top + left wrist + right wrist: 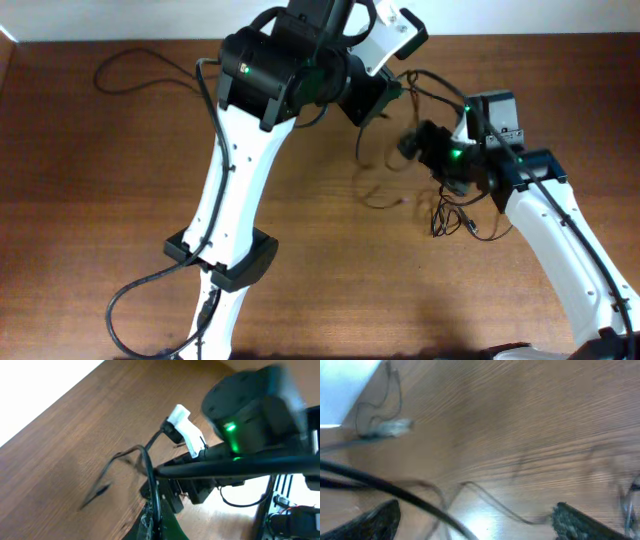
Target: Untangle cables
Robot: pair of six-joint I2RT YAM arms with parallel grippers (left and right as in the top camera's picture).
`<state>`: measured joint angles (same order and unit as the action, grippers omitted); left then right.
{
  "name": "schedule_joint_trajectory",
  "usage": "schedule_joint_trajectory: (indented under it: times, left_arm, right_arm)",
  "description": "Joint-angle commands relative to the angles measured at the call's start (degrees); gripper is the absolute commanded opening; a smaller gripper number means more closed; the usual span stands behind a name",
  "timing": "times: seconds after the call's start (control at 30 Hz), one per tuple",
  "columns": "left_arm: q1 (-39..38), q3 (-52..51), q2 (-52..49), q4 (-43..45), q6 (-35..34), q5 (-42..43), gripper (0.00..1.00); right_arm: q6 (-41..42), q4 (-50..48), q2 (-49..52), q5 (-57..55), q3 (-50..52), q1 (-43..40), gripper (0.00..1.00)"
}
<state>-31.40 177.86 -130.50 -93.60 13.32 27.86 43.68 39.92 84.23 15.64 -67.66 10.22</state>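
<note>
Firstly, finds the left gripper (155,520) pinched shut at the bottom of its wrist view, seemingly on one thin black strand of the cables (445,218). Follows that strand up from the gripper, over a sharp bend and down leftward to its end in the air above the brown wooden bench (330,290). Sees just beyond, close and blurred, the dark wrist of the right arm (560,230) with a green light and a white part. Turns to the right gripper (477,521) and finds it spread wide, with one dark finger (375,521) at each lower corner of its wrist view and nothing gripped. Notes a thin wavy strand hanging above the bench between those fingers, and a thick black cable (395,491), blurred, crossing in front at the left. Places, from overhead, both grippers close together at the upper middle of the bench, with thin strands strung between them. Puts a loose end dangling in the air below them and a small tangled bunch just beside the right arm.
</note>
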Motion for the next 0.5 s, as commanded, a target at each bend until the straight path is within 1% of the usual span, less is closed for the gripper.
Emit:
schedule_joint_trajectory:
  times: [0.0,0.03,0.07,0.13,0.17,0.2,0.23,0.27,0.33,0.37,0.4,0.43,0.47]
  left_arm:
    - [1.07,2.01,2.54,-0.37,-2.36,-1.16,0.0]
    - [1.79,2.01,3.5,-0.35,-3.78,-3.26,0.0]
    - [2.73,2.01,4.68,-0.37,-5.18,-3.21,0.0]
    - [3.45,2.01,6.62,-0.35,-5.16,-1.64,0.0]
    - [3.58,2.01,8.28,-0.26,-5.14,-2.38,0.0]
    - [4.07,2.01,9.9,-0.13,-5.25,-4.92,0.0]
    - [4.94,2.01,11.47,0.07,-7.98,-9.25,0.0]
    - [6.14,2.01,12.98,0.33,-11.85,-16.9,0.0]
    - [8.07,1.97,14.19,0.31,-16.59,-31.19,0.0]
    - [8.9,1.97,14.23,0.04,-18.73,-35.85,0.0]
    - [10.36,1.6,14.23,-0.02,-20.39,-38.84,0.0]
    - [11.47,1.4,14.23,0.04,-20.41,-38.97,0.0]
    - [12.72,1.38,14.21,0.07,-21.09,-39.19,0.0]
  right_arm:
    - [1.99,8.13,0.15,-25.16,0.09,0.15,0.92]
    - [2.27,10.43,0.15,-28.87,0.09,0.15,0.92]
    - [2.25,11.72,0.15,-30.36,0.09,0.15,0.92]
    - [2.25,11.98,0.15,-30.27,0.09,0.17,0.92]
    - [2.25,11.98,0.15,-30.27,0.09,0.17,0.92]
    - [2.25,12.0,0.15,-30.29,0.09,0.17,0.92]
    - [2.23,12.22,0.15,-30.34,0.09,0.17,0.92]
    - [2.23,12.41,0.15,-30.51,0.09,0.17,0.92]
    - [2.16,12.39,0.15,-29.77,0.09,0.17,0.93]
    - [0.83,11.98,0.15,-28.13,0.09,0.17,0.93]
    - [-4.5,10.1,0.15,-23.56,0.09,0.17,0.93]
    - [-9.42,8.39,0.15,-19.65,0.09,0.17,0.93]
    - [-12.52,7.34,0.15,-17.18,0.09,0.17,0.99]
